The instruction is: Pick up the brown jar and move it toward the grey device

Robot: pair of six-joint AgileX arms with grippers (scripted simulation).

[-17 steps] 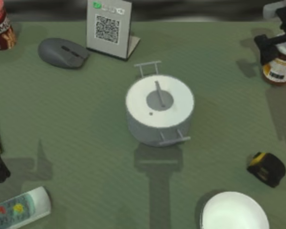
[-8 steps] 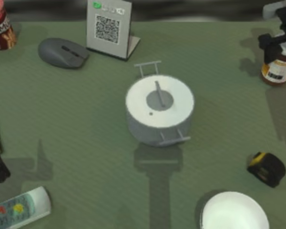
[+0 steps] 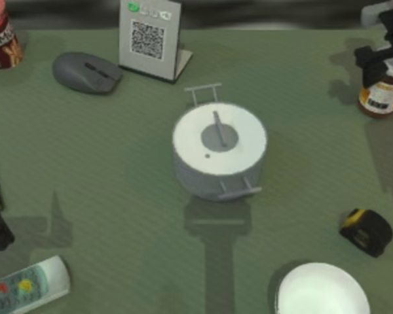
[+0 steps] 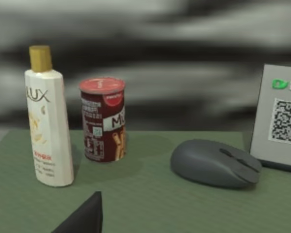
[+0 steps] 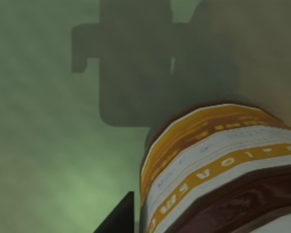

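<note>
Brown jar (image 3: 381, 95) at far right edge of tabletop (image 3: 118, 183), well apart from grey device (image 3: 219, 149) at centre. Right claw (image 3: 385, 60) closed on jar's upper part at lid; right wrist view shows label close up, shadow below, but jar not yet lifted. Judgement: rigid, smooth sides, likely slippery, moderately light; grip just under lid suits. Left claw parked at left edge, finger state not visible.

The right gripper (image 3: 384, 60) hides the brown jar's (image 3: 382, 95) lid.
</note>
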